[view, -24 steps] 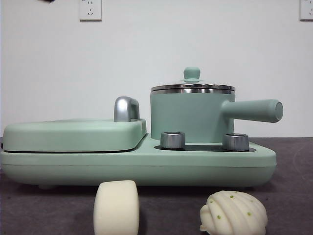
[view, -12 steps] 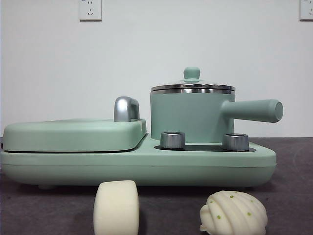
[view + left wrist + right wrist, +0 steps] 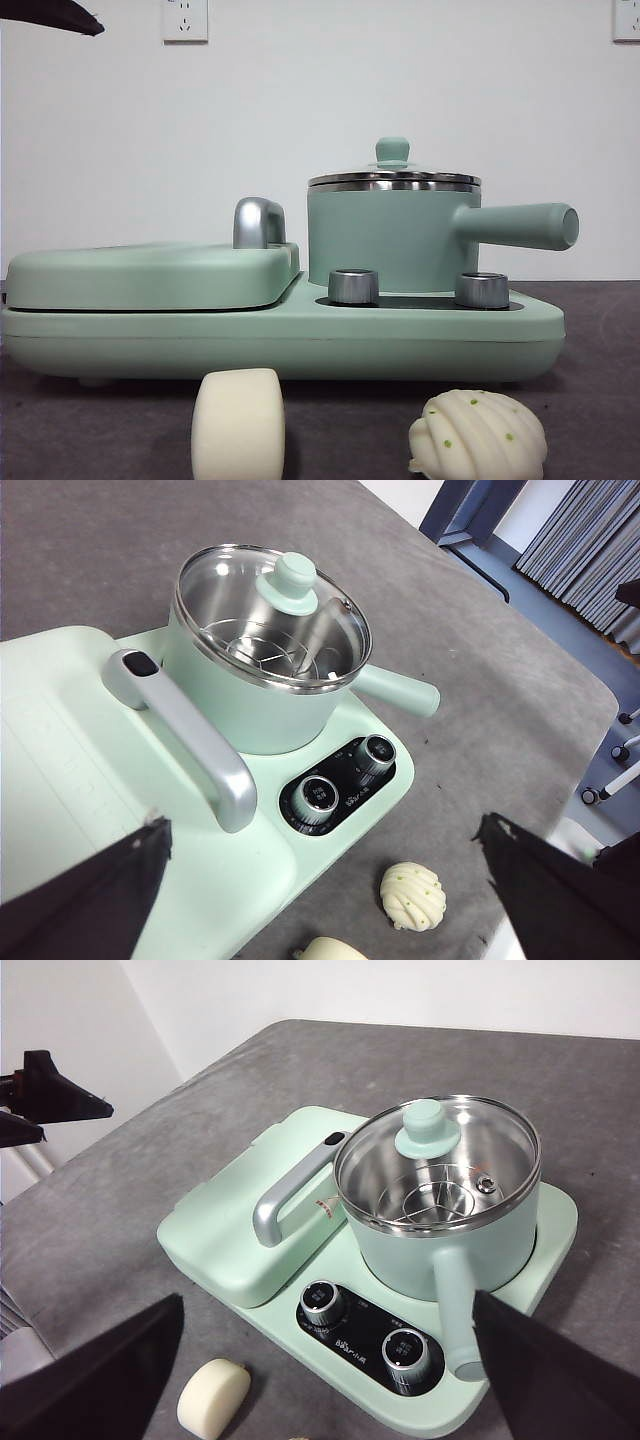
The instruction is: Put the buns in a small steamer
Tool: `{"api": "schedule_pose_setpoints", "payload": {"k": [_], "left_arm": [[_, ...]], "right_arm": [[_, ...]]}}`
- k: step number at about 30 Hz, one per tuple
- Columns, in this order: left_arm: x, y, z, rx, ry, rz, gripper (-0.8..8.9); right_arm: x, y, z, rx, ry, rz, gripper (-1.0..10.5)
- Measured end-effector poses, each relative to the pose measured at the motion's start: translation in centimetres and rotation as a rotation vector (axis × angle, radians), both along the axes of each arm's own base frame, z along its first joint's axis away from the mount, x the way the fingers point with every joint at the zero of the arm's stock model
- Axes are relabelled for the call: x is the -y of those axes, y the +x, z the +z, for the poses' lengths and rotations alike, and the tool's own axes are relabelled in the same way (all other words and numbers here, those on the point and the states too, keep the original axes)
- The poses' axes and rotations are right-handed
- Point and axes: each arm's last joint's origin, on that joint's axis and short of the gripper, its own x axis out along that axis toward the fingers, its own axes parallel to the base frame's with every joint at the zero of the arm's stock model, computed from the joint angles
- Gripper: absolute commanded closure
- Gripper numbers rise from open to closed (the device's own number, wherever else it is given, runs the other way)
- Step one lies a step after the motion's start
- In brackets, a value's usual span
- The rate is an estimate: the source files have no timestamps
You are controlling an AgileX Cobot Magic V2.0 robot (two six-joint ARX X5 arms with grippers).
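While lidded, small steamer (image 3: 392, 235) bunless; both buns (image 3: 238, 424) tabletop; both grippers' jaws spread.

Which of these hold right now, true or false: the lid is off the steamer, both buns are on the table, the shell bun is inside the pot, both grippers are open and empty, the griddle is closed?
1. The glass lid is off the small steamer. False: it sits on the pot's rim, knob up.
2. Both buns lie on the table in front of the appliance. True: the smooth roll and the ridged shell bun are both there.
3. The shell bun is inside the pot. False: only a steel rack shows through the lid.
4. The left gripper and right gripper are open and hold nothing. True.
5. The flat griddle is closed. True.
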Motion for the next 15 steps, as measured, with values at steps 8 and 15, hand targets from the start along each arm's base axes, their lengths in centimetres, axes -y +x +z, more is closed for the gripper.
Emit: {"api": "schedule_pose_setpoints", "payload": {"k": [8,15], "left_arm": [[0.0,0.1,0.0,-0.007,-0.002,0.002,3.13],[0.7,1.9,1.1,-0.035,0.009,0.002,3.13]], "right_arm": [[0.0,0.0,0.0,-0.008,0.009,0.006,4.8],[0.0,0.0,0.0,-0.029,0.028,-0.003,4.8]]}}
